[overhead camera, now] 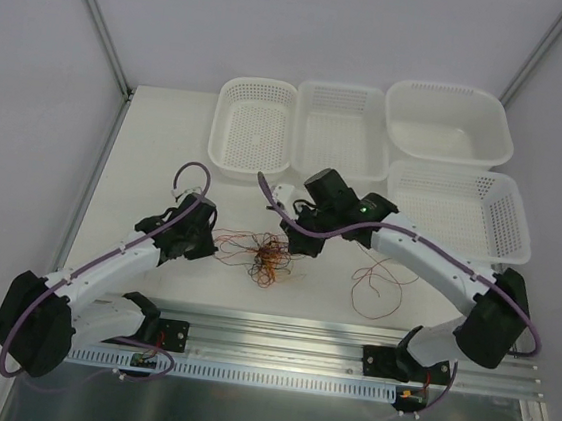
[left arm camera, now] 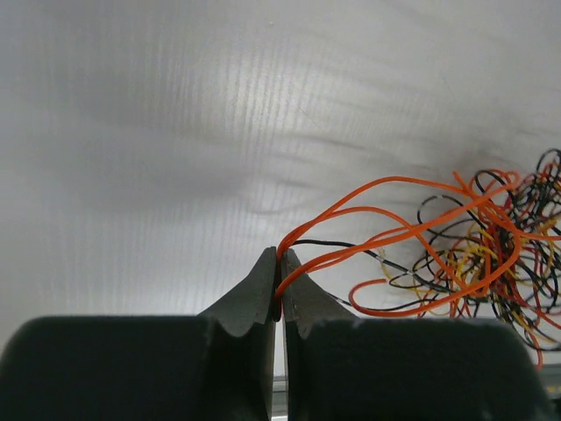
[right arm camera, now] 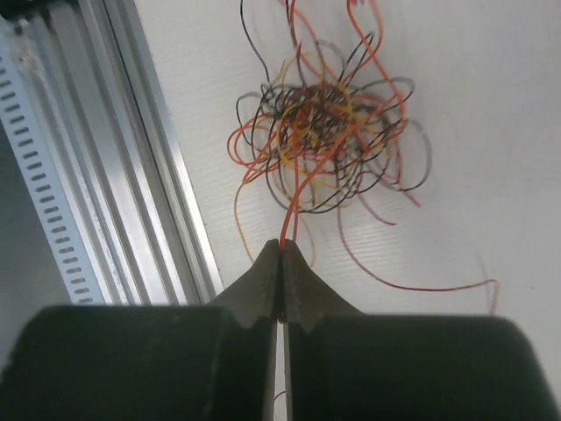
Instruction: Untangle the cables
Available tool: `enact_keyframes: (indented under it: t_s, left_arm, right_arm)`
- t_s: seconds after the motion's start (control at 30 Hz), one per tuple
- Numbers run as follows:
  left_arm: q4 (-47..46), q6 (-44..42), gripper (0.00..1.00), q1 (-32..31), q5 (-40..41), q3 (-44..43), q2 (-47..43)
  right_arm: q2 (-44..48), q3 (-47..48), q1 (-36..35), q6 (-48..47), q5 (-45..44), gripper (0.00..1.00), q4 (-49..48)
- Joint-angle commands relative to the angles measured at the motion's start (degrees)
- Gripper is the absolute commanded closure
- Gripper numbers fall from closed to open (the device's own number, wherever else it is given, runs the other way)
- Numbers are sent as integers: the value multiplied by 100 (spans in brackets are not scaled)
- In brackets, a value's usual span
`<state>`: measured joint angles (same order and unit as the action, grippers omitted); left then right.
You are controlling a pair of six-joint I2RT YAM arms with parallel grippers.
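The cables [overhead camera: 268, 255] lie as 1 knotted clump on the surface [overhead camera: 155, 167], between the 2 tools. The left tool [left arm camera: 279, 274] is clamped on orange strands [left arm camera: 386, 181] that run into the clump. The right tool [right arm camera: 282, 254] pinches 1 orange-red strand [right arm camera: 296, 195] just beside it.

Orange, red, black and yellow cables [right arm camera: 320, 132], white table [overhead camera: 156, 157], white baskets [overhead camera: 259, 82] with hole pattern, purple arm cords [overhead camera: 193, 164]

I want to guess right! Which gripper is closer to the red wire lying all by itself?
Right. The right gripper is at the tangle, just left of that loose red wire; the left gripper is beyond the tangle, farther left.
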<state>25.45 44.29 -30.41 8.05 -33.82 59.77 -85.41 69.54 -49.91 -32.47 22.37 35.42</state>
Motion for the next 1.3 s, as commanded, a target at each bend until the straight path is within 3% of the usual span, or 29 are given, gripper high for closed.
enact_keyframes:
  t_s: [0.0,0.23,0.37,0.63,0.87,0.97,1.03,1.1,1.27]
  left_arm:
    - [65,-52,100,-9,451,-186,166]
    - [153,-105,100,263,794,-177,386]
    - [188,-131,100,780,908,-125,579]
    - [197,-254,100,1696,900,-151,747]
    - [215,-685,91,1846,-48,-318,151]
    - [232,-843,82,1846,-453,-160,-489]
    - [319,-887,57,1846,-620,-20,-842]
    - [329,-913,43,1846,-971,51,-1335]
    - [259,-1098,23,1785,-2043,-106,-1863]
  right_arm:
    - [954,701,-1,-6,-118,99,378]
    - [2264,1588,603,724,-540,99,238]
    - [2835,1975,1044,1093,-865,99,44]
    - [3109,2205,1642,1365,-1648,99,229]
    - [2837,1557,1686,1743,-323,99,132]
    - [2705,1003,1686,1875,-119,99,-96]
    - [2626,887,1678,1928,4,99,-131]
    - [2547,781,1669,1990,205,99,-193]
    - [2318,851,1502,1929,321,99,-211]
